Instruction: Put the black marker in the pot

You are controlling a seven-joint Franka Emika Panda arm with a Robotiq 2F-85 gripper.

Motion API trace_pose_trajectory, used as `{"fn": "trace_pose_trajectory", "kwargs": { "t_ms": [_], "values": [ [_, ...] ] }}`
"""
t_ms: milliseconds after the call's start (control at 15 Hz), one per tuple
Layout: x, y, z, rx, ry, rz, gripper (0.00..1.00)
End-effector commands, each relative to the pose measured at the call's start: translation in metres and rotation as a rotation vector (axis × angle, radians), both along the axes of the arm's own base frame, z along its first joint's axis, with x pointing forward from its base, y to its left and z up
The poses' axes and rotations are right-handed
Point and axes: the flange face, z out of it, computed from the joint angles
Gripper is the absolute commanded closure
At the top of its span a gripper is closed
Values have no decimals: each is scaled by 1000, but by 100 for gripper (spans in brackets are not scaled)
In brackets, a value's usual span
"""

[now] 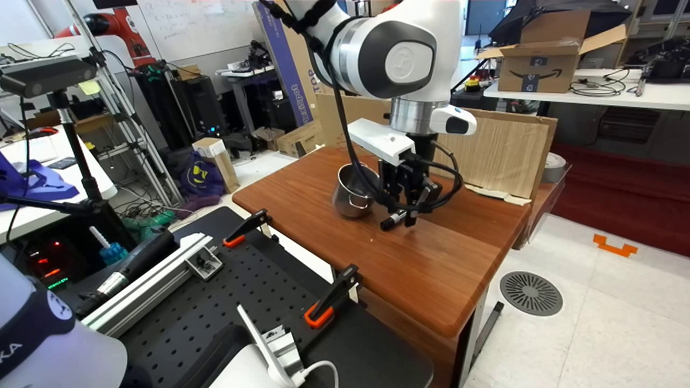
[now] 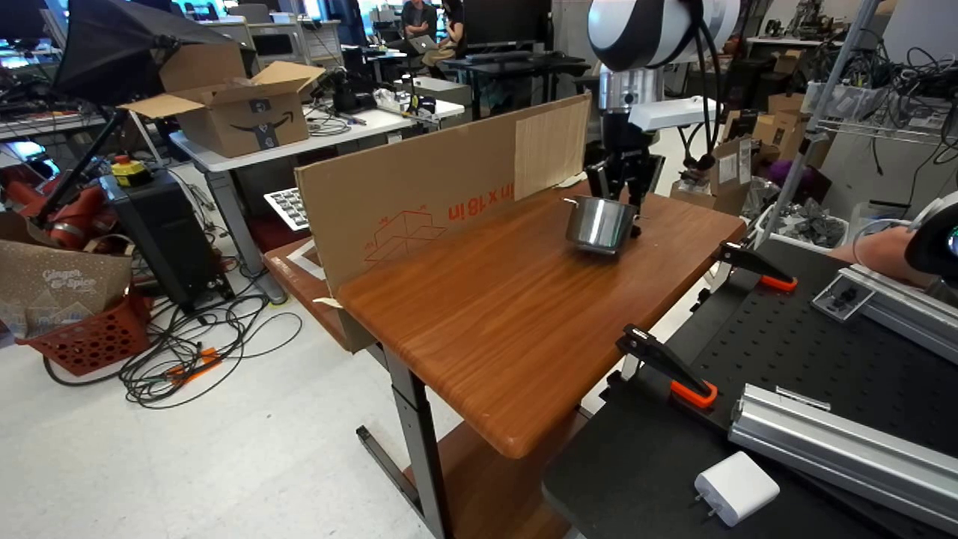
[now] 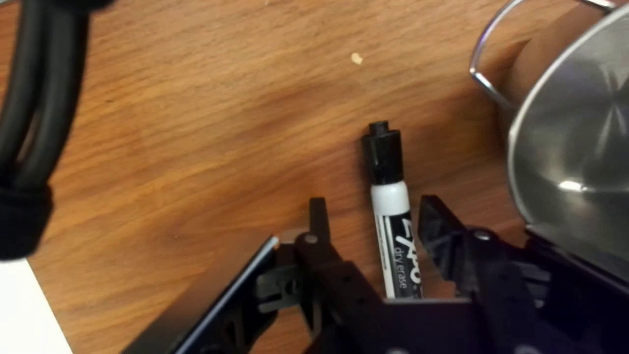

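Observation:
The black marker (image 3: pixel 393 206), with a white band below its black cap, lies on the wooden table; it also shows in an exterior view (image 1: pixel 390 223). My gripper (image 3: pixel 374 198) is open low over the table, with the marker between its fingers and a gap on each side. The marker's rear end is hidden under the gripper body. The gripper shows in both exterior views (image 1: pixel 404 211) (image 2: pixel 627 196). The grey metal pot (image 1: pixel 353 198) stands just beside the gripper, with its shiny rim at the right in the wrist view (image 3: pixel 585 142). In an exterior view the pot (image 2: pixel 600 226) partly covers the fingers.
The wooden table (image 1: pixel 431 269) has a cardboard panel (image 1: pixel 493 153) standing along one edge. The pot's wire handle (image 3: pixel 476 64) sticks out near the marker's cap. Black clamps with orange pads (image 1: pixel 331 296) sit on a black pegboard (image 1: pixel 259 285) alongside the table.

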Motion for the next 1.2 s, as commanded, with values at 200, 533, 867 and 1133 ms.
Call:
{"fn": "trace_pose_trajectory", "kwargs": {
  "t_ms": [200,533,867,1133],
  "values": [
    [5,0,-11,-32,3,4,99],
    [5,0,-8,-31,-1,3,95],
    [5,-2,4,-15,-18,7,95],
    [6,-5,20,-1,-38,9,95]
  ]
}}
